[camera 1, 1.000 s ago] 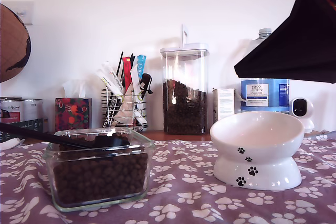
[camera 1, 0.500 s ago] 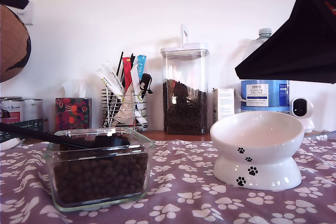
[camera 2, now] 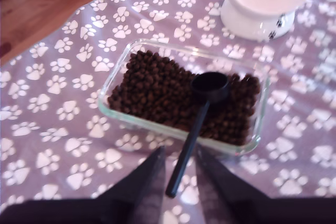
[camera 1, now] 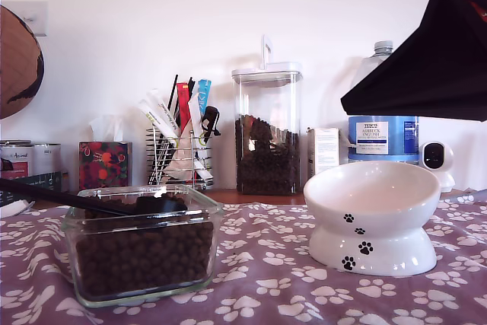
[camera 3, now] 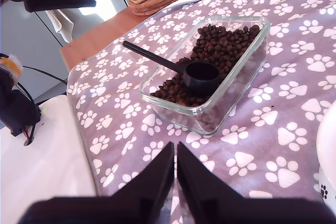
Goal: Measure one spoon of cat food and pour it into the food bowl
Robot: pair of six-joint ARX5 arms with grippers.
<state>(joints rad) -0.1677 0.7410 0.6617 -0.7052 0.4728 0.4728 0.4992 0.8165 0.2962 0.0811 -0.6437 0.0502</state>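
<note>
The desk (camera 1: pixel 266 275) is covered by a soft mauve cloth (camera 2: pixel 63 103) printed with white paw marks, with bare brown wood at its far edge. On it, toward the exterior view's right, stands the bowl (camera 1: pixel 372 218), smooth glossy white ceramic, a shallow round cup tilted on a wide pedestal with small black paw prints. Toward the exterior view's left, well apart from the bowl, sits a rectangular clear glass dish (camera 1: pixel 142 241) with thick rounded walls, filled most of the way with food (camera 2: pixel 152 93), small round matte dark brown pellets. The spoon (camera 2: pixel 195 124) lies in the dish: its small deep round black cup rests on the pellets, open side up, and its long thin straight handle crosses the glass rim and juts out past it. Behind, against the white wall, a tall clear canister (camera 1: pixel 266 131) with a white lid holds more brown pellets, beside a wire rack (camera 1: pixel 181 159) of sachets, a tissue box (camera 1: pixel 105 164) and a blue-labelled water jug (camera 1: pixel 383 123). My first tool (camera 2: pixel 179 163) hangs above the cloth, its dark tapered fingers a narrow way apart to either side of the handle's end, gripping nothing. My second tool (camera 3: pixel 175 153) hovers over the cloth near the dish, its black pointed fingers almost closed, with nothing between them.
</note>
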